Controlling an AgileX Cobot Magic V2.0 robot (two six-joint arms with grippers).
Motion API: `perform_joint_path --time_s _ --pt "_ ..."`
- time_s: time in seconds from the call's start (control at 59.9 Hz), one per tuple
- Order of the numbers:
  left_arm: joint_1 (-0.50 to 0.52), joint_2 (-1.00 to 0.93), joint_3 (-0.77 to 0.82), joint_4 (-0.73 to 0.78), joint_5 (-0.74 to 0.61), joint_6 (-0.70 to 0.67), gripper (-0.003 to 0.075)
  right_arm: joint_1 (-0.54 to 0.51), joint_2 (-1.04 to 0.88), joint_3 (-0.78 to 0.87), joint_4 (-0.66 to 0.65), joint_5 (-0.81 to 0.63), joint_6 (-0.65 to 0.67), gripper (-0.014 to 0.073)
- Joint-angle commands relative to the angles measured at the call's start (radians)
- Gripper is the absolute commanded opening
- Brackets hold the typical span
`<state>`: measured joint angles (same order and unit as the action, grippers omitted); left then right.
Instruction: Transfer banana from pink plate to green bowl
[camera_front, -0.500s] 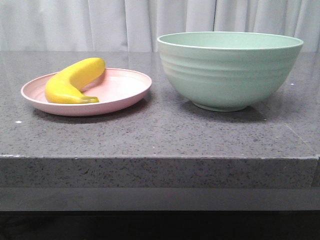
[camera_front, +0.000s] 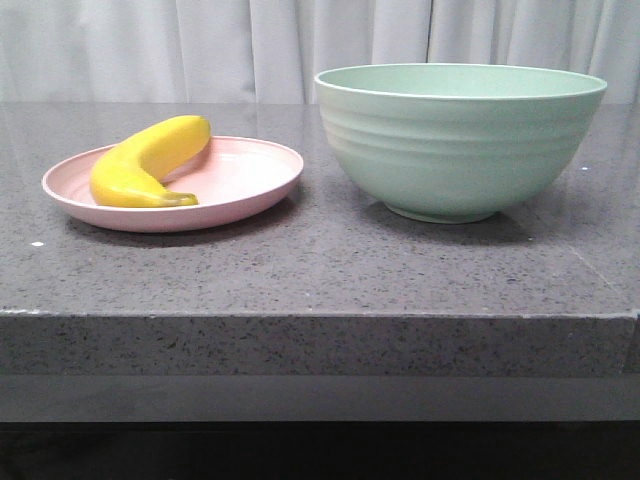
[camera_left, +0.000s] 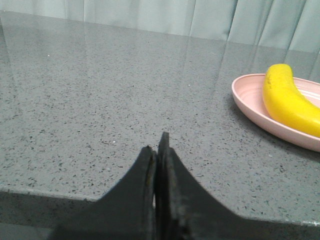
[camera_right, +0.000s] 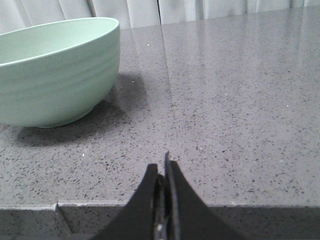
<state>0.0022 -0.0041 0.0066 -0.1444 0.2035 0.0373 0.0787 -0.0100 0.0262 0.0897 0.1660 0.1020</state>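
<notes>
On the right of the worktop (camera_front: 320, 270), the tall green bowl (camera_front: 460, 140) could catch a low carry; left, the pink plate (camera_front: 250, 180) may skid; its smooth banana (camera_front: 145, 162) might roll. Both sets of fingers, left (camera_left: 156, 150) and right (camera_right: 164, 172), clenched, empty.

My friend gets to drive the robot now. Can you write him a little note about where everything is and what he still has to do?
Left gripper: shut, empty, low at the table's near edge, apart from the plate.
Right gripper: shut, empty, near the bowl.
Curved bright yellow banana: lying on the round pale pink plate.
Deep ridged mint-green bowl: upright beside the plate, on the robot's right; its inside isn't visible.
Done: nothing yet.
Left: grasp the banana, lift it, put it in the bowl.
</notes>
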Motion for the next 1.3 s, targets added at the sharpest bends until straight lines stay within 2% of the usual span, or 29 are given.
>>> perform_joint_path --time_s 0.0,0.884,1.068,1.285 --pt "-0.001 -0.020 0.005 -0.007 -0.084 0.001 -0.0020 -0.007 -0.023 0.001 0.003 -0.075 -0.005 -0.0115" --pt "-0.001 -0.020 0.005 -0.055 -0.091 -0.001 -0.0020 -0.007 -0.023 0.001 0.004 -0.086 -0.005 -0.0115" --pt "-0.001 -0.020 -0.014 -0.048 -0.129 -0.001 -0.0020 -0.007 -0.023 -0.011 0.004 -0.203 -0.005 -0.0115" --pt "-0.001 0.035 -0.199 -0.023 -0.108 -0.001 -0.0020 -0.007 0.024 -0.255 0.003 0.009 -0.005 -0.0115"
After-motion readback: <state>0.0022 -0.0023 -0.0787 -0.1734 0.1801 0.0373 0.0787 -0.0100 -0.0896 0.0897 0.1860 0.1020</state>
